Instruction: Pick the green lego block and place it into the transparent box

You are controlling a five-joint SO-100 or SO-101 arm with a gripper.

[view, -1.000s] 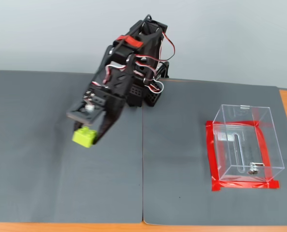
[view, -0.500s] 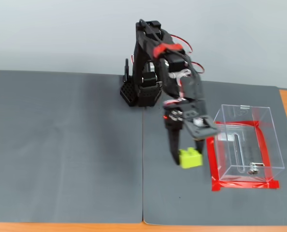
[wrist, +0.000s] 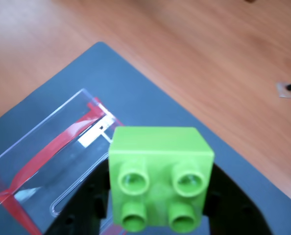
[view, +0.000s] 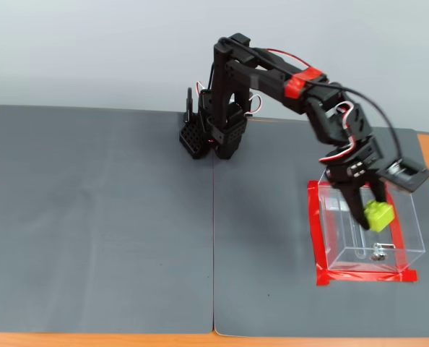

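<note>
Fixed view: grey mat (view: 99, 231) covers most of the tabletop, laid as two sheets with a seam running front to back near the middle; bare wood shows at the far left and right edges and along the front. Black arm (view: 265, 76) stands on its base at the back of the mat, near the seam. Upper links reach out to the right of the picture, with a red band at the elbow; the forearm bends downward from there, so the wrist slants down over the right sheet.

Transparent box (view: 406, 217) sits on the right sheet, open at the top, its footprint outlined with red tape (view: 313, 231). A small metal piece (view: 378, 253) is fixed to the box's front wall.

Gripper (view: 371, 208) hangs above the box's open top, fingers slanting down, clamped on the green lego block (view: 378, 215). The block is held off the floor; whether it is already below the rim or just level with it is hard to say from this angle.

Wrist view: green lego block (wrist: 160, 178) fills the lower centre, four studs facing the camera, with dark jaws pressed against its left and right sides. Transparent box (wrist: 47, 147) lies behind and to the left of it, one corner and red tape (wrist: 99, 110) visible through the wall. Wooden tabletop (wrist: 209, 58) beyond the mat's edge.
</note>
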